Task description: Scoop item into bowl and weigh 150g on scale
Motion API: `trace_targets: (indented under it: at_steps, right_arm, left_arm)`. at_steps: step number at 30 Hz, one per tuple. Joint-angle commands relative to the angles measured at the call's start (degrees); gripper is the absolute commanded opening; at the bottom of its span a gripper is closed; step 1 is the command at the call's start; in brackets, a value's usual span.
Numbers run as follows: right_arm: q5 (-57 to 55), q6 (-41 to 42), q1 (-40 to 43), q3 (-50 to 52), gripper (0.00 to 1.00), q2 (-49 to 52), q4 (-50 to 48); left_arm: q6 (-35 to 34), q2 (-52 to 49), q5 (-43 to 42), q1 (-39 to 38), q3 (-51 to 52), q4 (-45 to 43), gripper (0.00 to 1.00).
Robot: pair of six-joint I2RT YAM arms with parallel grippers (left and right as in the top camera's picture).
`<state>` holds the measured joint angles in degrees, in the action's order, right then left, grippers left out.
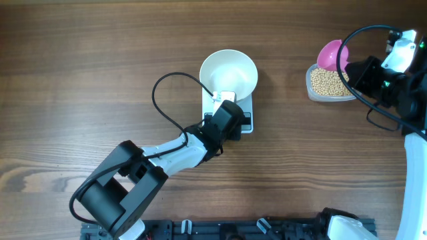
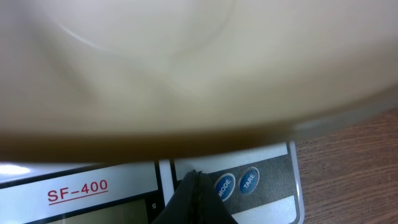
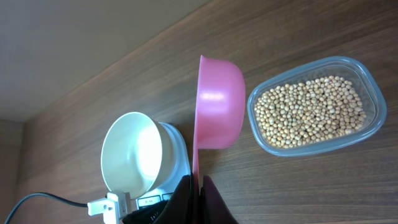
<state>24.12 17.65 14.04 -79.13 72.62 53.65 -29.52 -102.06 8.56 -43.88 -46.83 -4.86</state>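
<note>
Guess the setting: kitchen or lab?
Probably a robot lab bench, not a kitchen: a bare wood-grain table, two arms with a loose cable, and only staged props, a scale with a bowl on it and a tub of beans.

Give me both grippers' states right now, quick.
Left gripper: closed, holding nothing, tips by the scale buttons.
Right gripper: closed on the pink scoop handle.

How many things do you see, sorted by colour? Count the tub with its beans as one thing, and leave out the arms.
White: 2 (bowl, scale)
Pink: 1 (scoop)
Clear: 1 (tub)
Total: 4
</note>
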Motion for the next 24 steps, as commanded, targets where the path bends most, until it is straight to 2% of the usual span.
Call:
trace_targets:
  at_steps: [1,12,17,24]
  right_arm:
    - [-0.2,-1.0,0.1,-1.2,0.04,-0.9,0.0]
    - [-0.2,-0.9,0.1,-1.2,0.04,-0.9,0.7]
    - [-0.2,-1.0,0.1,-1.2,0.04,-0.9,0.9]
    - [-0.2,-1.0,0.1,-1.2,0.04,-0.9,1.2]
  left_arm:
    - [-0.8,-2.3,1.0,0.4,1.0,1.7,0.04]
    - [-1.0,-6.1,0.9,0.4,1.0,2.5,0.04]
    - [-1.0,-6.3,1.0,0.4,1.0,7.1,0.04]
    - [-1.0,-6.3,1.2,0.4,1.0,9.0,0.04]
